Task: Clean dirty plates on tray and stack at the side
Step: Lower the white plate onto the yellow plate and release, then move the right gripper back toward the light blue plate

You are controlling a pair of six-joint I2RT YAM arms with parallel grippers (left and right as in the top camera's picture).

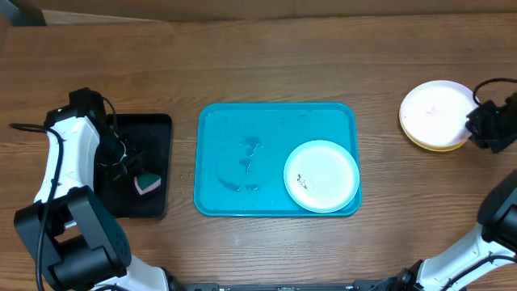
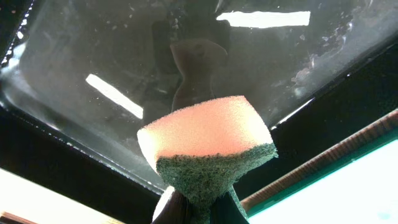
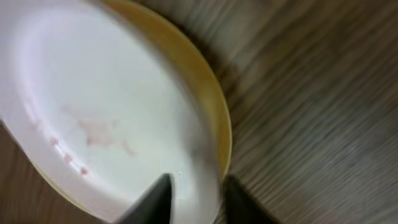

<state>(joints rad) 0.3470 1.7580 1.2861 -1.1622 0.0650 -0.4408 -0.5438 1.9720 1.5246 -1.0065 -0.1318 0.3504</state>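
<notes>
The turquoise tray (image 1: 242, 121) lies mid-table with wet smears on it. The pale mint plate (image 1: 321, 175) sits in its right front corner and has small red specks. At the far right, the white plate (image 1: 435, 109) lies on the yellow-green plate (image 1: 420, 141). My right gripper (image 1: 477, 125) is partly open around the white plate's right rim. The right wrist view shows its fingers (image 3: 198, 199) either side of that rim, faint pink smears on the white plate (image 3: 93, 93), and the yellow-green plate (image 3: 211, 106) beneath. My left gripper (image 1: 133, 171) is shut on a sponge (image 1: 148, 183).
A black tray (image 1: 149, 133) stands left of the turquoise tray. The pink sponge with a green scouring side (image 2: 205, 130) hangs just above its wet, glossy floor (image 2: 124, 50). Bare wooden table (image 1: 380, 73) lies between the tray and the plate stack.
</notes>
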